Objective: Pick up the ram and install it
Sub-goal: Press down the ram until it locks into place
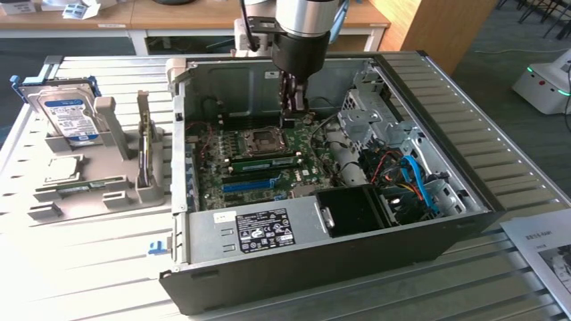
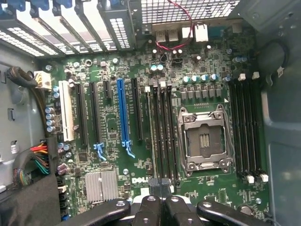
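Exterior view: the gripper [image 1: 292,100] hangs inside the open computer case [image 1: 446,221] over the motherboard [image 1: 267,157], jaws together. The ram [image 1: 264,161] appears seated in a slot.

Wrist view: gripper [image 2: 160,205] above memory slots [image 2: 162,134].

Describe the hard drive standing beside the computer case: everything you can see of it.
The hard drive is a silver metal box with a blue and white label on its visible face. It stands upright on one edge, leaning back slightly, in a grey holder on the slatted white table, to the exterior view's left of the open computer case. A blue-edged frame sits right behind it.
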Controlling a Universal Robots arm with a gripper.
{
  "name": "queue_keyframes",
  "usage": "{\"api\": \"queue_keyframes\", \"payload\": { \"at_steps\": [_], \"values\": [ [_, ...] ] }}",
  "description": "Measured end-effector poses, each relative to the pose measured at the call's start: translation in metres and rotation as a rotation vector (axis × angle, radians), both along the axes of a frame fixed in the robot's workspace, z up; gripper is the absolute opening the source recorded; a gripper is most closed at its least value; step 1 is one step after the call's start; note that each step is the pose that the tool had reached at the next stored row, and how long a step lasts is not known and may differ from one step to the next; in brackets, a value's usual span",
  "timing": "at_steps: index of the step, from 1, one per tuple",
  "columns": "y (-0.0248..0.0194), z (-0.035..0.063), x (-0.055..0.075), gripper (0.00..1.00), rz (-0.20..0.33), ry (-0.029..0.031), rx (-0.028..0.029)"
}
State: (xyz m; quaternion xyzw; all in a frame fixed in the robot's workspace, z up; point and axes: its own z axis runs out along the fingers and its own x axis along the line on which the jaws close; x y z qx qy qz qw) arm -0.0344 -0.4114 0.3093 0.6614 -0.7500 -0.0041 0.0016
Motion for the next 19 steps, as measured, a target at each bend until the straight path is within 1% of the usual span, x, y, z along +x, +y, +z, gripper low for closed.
{"api": "queue_keyframes", "payload": {
  "at_steps": [19],
  "values": [
    [0.0000,0.0000,0.0000,0.10,-0.099,0.0000,0.0000]
  ]
}}
